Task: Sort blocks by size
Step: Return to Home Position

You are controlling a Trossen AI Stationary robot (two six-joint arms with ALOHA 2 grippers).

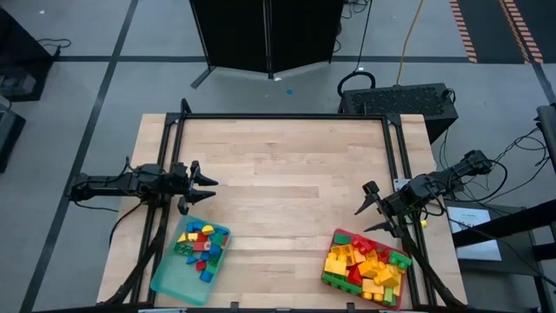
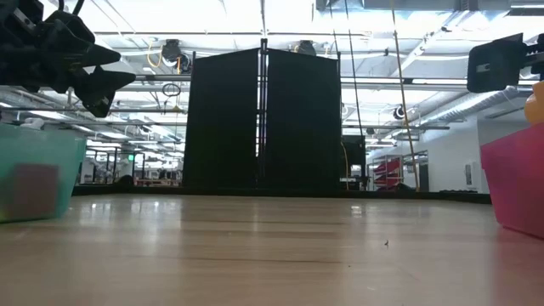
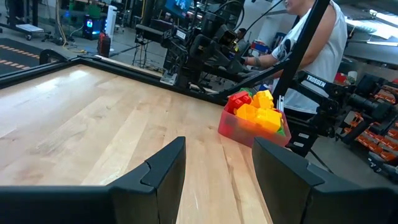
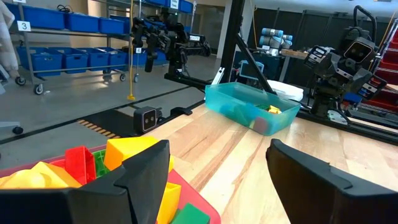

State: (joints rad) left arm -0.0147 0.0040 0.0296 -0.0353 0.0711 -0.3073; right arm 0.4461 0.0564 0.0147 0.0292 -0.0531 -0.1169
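**Heaped bricks could spill**

Both jaws are part open, empty. Just beside the right jaws, large blocks [image 1: 365,265] heap above the red tray [image 3: 235,127]; a low swing could scatter them. Farther off, small blocks [image 1: 198,242] lie in the teal tray [image 1: 174,280] near the left jaws

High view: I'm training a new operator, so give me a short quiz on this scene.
1. True or false: the left gripper and the right gripper are both open and empty.
2. Which holds the larger blocks? A) teal tray B) red tray
3. The teal tray lies on the ___ arm's side.
Key: 1 true; 2 B; 3 left.
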